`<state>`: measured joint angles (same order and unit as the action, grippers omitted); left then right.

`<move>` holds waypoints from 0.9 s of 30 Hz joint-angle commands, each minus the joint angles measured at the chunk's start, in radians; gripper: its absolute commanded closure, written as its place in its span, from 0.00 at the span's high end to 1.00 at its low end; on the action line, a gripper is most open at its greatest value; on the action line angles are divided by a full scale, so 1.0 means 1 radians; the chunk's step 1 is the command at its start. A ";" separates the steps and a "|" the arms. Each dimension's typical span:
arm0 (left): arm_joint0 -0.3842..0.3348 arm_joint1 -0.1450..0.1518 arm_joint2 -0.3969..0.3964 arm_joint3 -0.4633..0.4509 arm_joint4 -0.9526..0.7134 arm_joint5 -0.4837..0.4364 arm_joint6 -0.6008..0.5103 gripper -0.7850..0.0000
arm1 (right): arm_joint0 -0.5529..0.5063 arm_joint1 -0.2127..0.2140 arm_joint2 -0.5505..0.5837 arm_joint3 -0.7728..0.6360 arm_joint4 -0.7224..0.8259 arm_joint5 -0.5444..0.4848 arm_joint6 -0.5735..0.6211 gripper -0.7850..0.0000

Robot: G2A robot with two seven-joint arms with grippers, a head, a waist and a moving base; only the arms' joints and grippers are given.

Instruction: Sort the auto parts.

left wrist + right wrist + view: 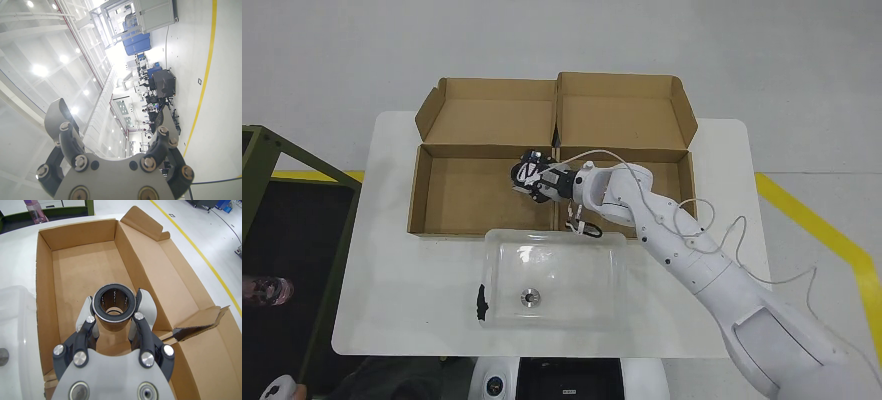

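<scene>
**While R pincer (115,299) pinches it, tube part (114,316) hangs over a box (44,285)**

As it hangs there, its open end faces the wrist cam and its long axis tilts down at the box floor, near the wall by the 2nd box (688,185). A see-through bin (504,262) holds a small round part (530,296). L pincer (111,109) is spread wide.
</scene>
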<state>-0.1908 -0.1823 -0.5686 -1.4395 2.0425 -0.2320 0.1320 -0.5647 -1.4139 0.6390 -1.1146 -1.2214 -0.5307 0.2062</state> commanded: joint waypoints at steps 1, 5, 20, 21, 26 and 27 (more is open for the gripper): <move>0.000 0.000 0.000 0.000 0.000 0.000 0.000 1.00 | 0.008 -0.008 -0.007 0.022 -0.004 0.007 0.001 0.00; 0.000 0.000 0.000 0.000 0.000 0.000 0.000 1.00 | 0.021 -0.024 -0.020 0.059 -0.012 0.015 0.006 0.00; 0.000 0.000 0.000 0.000 0.000 0.000 0.000 1.00 | 0.036 -0.065 -0.039 0.137 -0.050 0.042 0.007 0.20; 0.000 0.000 0.000 0.000 0.000 0.000 0.000 1.00 | 0.036 -0.067 -0.039 0.139 -0.056 0.042 0.008 0.21; 0.000 0.000 0.000 0.000 0.000 0.000 0.000 1.00 | 0.033 -0.072 -0.035 0.145 -0.072 0.043 0.009 0.30; 0.000 0.000 0.000 0.000 0.000 0.000 0.000 1.00 | 0.032 -0.073 -0.033 0.146 -0.075 0.041 0.010 0.31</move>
<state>-0.1908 -0.1823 -0.5686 -1.4395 2.0425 -0.2320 0.1320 -0.5312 -1.4860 0.6044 -0.9694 -1.2936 -0.4882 0.2154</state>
